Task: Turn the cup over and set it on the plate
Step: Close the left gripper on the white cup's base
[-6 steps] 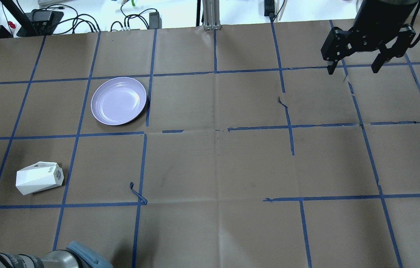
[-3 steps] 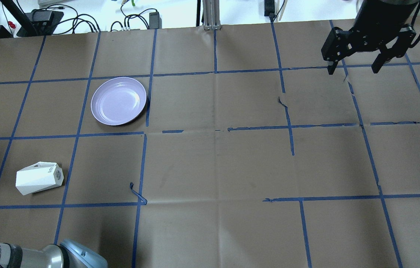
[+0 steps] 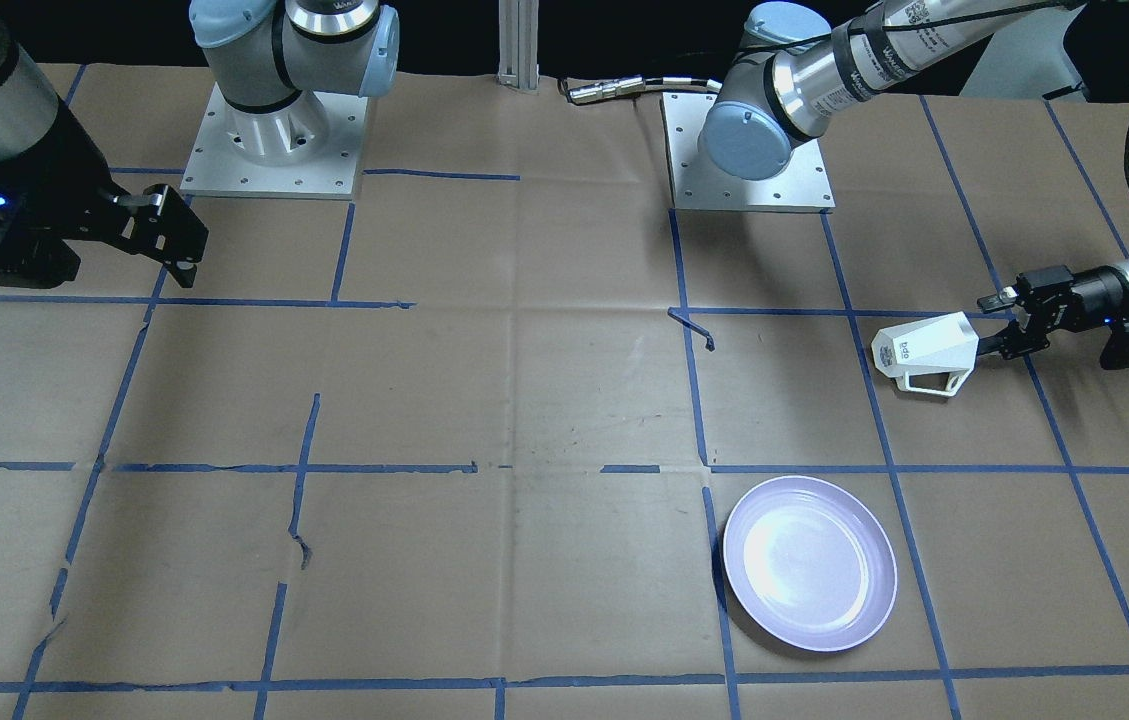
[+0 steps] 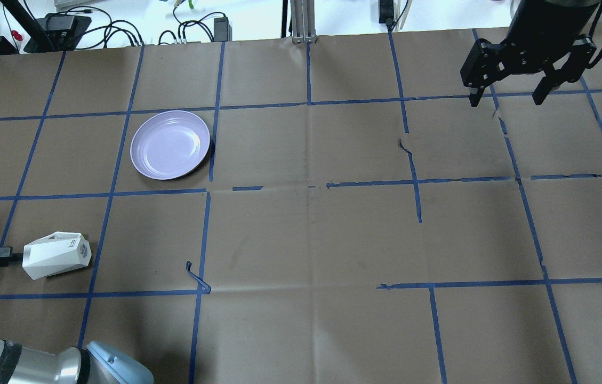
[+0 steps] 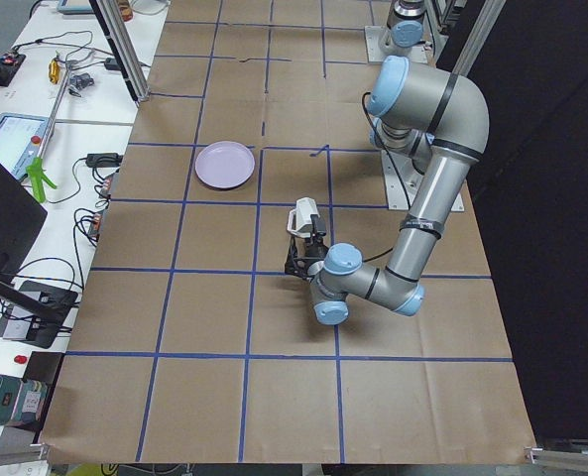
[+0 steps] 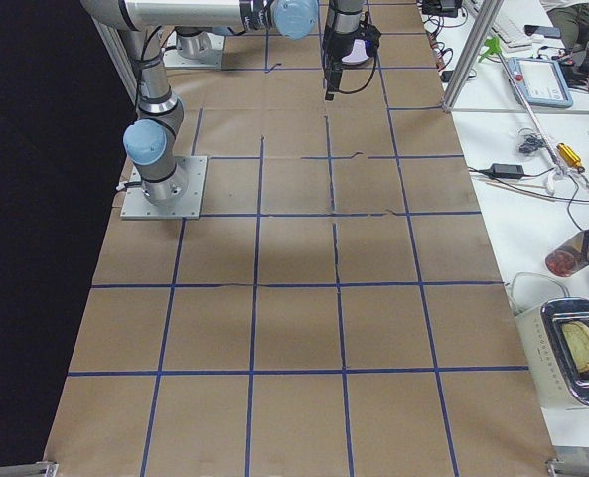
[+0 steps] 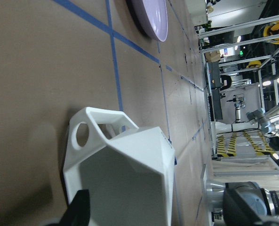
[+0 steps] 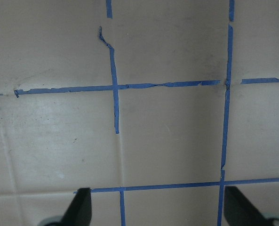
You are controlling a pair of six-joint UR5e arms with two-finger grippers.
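Note:
The white faceted cup point(image 4: 56, 255) lies on its side on the table's left, its small lettered end pointing right; it also shows in the front view point(image 3: 924, 350) and fills the left wrist view point(image 7: 123, 179). My left gripper point(image 4: 13, 255) is open, low over the table, its fingertips point(image 3: 996, 299) right at the cup's wide end, one above the other; I cannot tell if they touch it. The lavender plate point(image 4: 170, 144) sits empty farther back, apart from the cup. My right gripper point(image 4: 507, 98) is open and empty, high over the far right.
The table is covered in brown paper with a blue tape grid; a loose curl of tape point(image 4: 198, 278) sticks up right of the cup. Cables and boxes point(image 4: 66, 24) lie beyond the far edge. The left arm's elbow point(image 4: 109, 365) hangs over the near left corner.
My left gripper has come in from the left edge, low over the table, up to the cup's wide end. The cup, the plate and the right arm have not moved.

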